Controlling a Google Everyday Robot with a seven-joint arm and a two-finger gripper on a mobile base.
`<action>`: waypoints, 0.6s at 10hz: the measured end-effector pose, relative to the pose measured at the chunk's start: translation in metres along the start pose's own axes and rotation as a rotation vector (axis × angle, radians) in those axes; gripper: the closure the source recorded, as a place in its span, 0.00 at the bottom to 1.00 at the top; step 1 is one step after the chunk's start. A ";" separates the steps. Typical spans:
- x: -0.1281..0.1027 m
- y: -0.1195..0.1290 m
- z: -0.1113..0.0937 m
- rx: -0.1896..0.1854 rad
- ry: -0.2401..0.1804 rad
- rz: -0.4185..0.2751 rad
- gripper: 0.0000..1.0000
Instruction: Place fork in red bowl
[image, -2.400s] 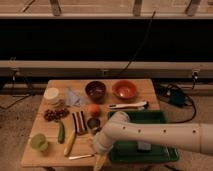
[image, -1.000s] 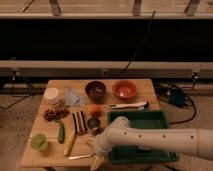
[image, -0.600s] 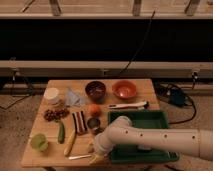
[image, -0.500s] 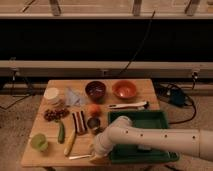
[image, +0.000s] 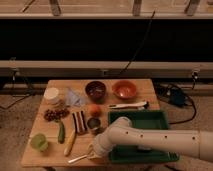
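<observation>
**Status change.** Over the last second the gripper (image: 92, 152) has gone from wide open to fully closed. The arm (image: 155, 139) has come down from its earlier, higher position to the front edge of the table (image: 145, 86). This indicates that the grasp step has been carried out. The lift and transfer steps are not yet done.

**End effector.** The gripper sits low over the front edge of the table, just left of the green tray (image: 165, 116). Its 2 fingers are drawn together at the right end of the fork (image: 78, 159), apparently with that end pinched between them. The grip cannot be confirmed until the fork rises.

**Fork position.** The fork lies flat on the table. Its visible length extends left from the gripper, along the front edge.

**Target.** The red bowl (image: 124, 89) stands at the back of the table, well apart from the gripper. The dark bowl (image: 95, 91) is on its left and the knife (image: 129, 105) lies in front of it.

**Next move.** Lift clear, then carry back and right over the knife.
</observation>
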 end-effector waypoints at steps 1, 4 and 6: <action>-0.001 0.000 0.000 0.001 -0.002 0.000 1.00; -0.028 -0.004 -0.025 0.019 -0.029 -0.029 1.00; -0.043 -0.007 -0.036 0.027 -0.043 -0.056 1.00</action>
